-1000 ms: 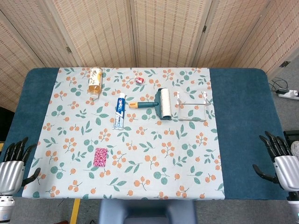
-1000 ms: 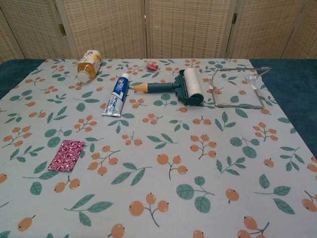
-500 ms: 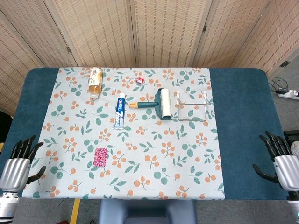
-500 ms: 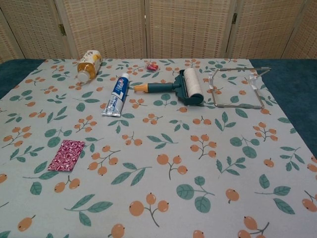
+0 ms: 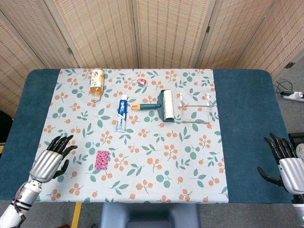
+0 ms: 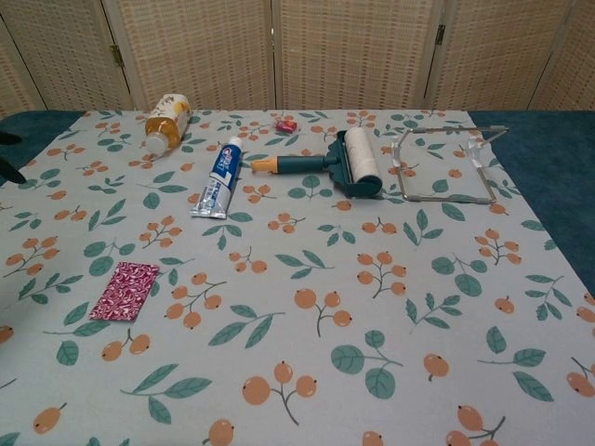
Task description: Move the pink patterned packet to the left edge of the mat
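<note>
Down in the lower left of the head view, my left hand (image 5: 49,161) hovers over the mat's (image 5: 190,156) left border, fingers spread, holding nothing; its forearm runs out of frame at the corner. Pink patterned packet (image 5: 102,159) lies flat just right of it, apart from the fingers. Right hand (image 5: 285,166) sits at the lower right edge, partly cut off, fingers apart and empty. Chest view shows the packet (image 6: 125,291) at lower left; only dark fingertip slivers at its far left edge, too little to read.
</note>
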`<state>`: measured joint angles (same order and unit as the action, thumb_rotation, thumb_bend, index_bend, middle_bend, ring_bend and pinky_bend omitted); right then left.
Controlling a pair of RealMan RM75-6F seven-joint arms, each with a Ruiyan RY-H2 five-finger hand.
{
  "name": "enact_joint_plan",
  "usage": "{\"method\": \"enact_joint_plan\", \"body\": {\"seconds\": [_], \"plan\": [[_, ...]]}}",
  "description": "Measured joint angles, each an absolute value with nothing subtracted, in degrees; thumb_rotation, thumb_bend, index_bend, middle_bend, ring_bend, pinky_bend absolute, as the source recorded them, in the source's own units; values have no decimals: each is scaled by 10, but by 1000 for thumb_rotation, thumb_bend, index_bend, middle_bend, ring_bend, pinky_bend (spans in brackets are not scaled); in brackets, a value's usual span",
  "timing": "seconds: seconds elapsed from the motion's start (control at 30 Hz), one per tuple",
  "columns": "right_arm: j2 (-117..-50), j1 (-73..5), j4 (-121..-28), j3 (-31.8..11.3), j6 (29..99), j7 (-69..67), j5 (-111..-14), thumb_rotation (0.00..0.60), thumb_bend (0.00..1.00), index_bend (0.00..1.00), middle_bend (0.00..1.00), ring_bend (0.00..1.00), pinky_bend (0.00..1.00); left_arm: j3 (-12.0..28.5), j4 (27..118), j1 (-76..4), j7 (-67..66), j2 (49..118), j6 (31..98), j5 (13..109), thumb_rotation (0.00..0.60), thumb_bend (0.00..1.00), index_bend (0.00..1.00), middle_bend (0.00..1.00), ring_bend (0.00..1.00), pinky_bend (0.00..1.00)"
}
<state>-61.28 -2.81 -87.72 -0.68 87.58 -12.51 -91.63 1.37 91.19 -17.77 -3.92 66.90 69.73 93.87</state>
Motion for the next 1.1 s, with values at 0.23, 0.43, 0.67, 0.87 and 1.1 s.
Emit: {"method": "enact_joint_plan", "body": {"seconds": [0.23, 0.43, 0.67, 0.87, 1.1], "plan": [[-615, -28, -876, -7, 871, -124, -913, 536, 337, 0, 4, 0, 0, 10, 897, -230, -45, 699, 627, 940, 381, 863, 310, 0, 0, 0], [-616, -31, -877, -6, 866, -121, -912, 536, 337, 0, 4, 0, 0, 3, 880, -255, -55, 724, 582, 930, 349, 911, 313, 0, 0, 0], [-617, -31, -880, -6, 863, -116, -910, 535, 336, 0, 4, 0, 0, -6, 848, -279, -78, 764, 543, 907, 312, 963, 316, 0, 0, 0], [-617, -32, -884, -6, 860, -111, -909, 536, 336, 0, 4, 0, 0, -11, 832, -287, -94, 786, 535, 896, 313, 963, 305, 0, 0, 0], [-618, -35, -886, -6, 855, -108, -908, 535, 337, 0, 4, 0, 0, -15, 825, -294, -106, 805, 536, 892, 311, 959, 292, 0, 0, 0]]}}
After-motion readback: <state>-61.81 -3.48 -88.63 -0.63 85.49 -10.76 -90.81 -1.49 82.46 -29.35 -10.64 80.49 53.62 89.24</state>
